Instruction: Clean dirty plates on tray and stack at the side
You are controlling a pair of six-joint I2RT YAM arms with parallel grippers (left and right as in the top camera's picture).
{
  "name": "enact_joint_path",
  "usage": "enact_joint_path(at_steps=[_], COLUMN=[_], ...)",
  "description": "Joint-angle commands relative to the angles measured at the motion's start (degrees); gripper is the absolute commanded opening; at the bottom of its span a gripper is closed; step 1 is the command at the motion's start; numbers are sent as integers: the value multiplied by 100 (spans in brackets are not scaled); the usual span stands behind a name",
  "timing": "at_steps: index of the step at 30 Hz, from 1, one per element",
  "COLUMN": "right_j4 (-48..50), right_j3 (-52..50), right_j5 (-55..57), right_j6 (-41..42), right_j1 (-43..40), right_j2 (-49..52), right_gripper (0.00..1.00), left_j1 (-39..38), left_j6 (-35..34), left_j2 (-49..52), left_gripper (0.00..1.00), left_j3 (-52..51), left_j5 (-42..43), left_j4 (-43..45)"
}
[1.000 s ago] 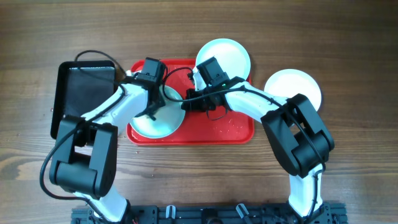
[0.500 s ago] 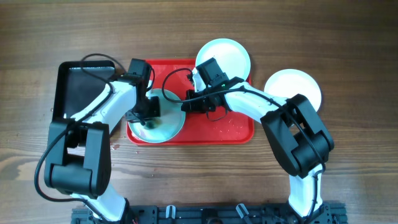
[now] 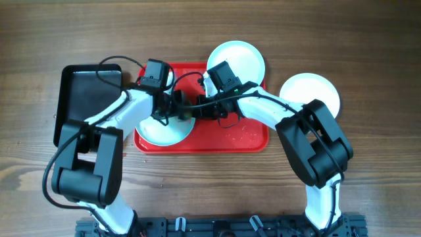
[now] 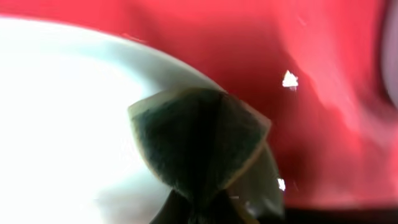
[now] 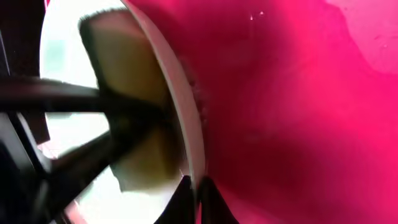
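Note:
A pale mint-blue plate lies on the left part of the red tray. My left gripper is shut on a green and yellow sponge pressed on the plate near its right rim. My right gripper is shut on that plate's right rim, fingers either side of the edge. A second pale plate lies at the tray's far right corner. A white plate lies on the table right of the tray. I see no red streaks.
A smaller black tray sits left of the red tray, close to my left arm. Small specks lie on the red tray's right half. The wooden table surrounds everything.
My left gripper with the sponge swept left over the plate and then back right to the rim beside the right gripper. The right gripper has stayed put on the rim.

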Motion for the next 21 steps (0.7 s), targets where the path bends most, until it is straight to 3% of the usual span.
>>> enact_joint_path(at_steps=[1,4,6,9,15,17,21], right_j4=[-114,-109,-109,-109,-109,-109,-111], right_j3=[-72,-72,-72,-72,-72,-72,-72], right_j5=[-136,-133,-136,-136,-136,-136,-136], right_j6=[-44,-44,-44,-46,-46,-46,-46], right_j1=[103,103,103,103,103,103,103], right_j2=[103,103,103,103,103,103,103], right_gripper=[4,4,4,4,4,4,4], left_j1=[129,129,122,116,118,118,118], left_j6=[-1711,-2662,-2651,-1438,1980,2677,3268], left_j2=[177,177,177,177,177,177,177], left_gripper=[4,4,4,4,4,4,4], left_j3=[-72,-72,-72,-72,-72,-72,-72], left_j5=[-2844,-3298,-3088,-1928,1615,2354,2920], left_j4=[-605,-1335,-1639,-1646,-1847,-1941,-2057])
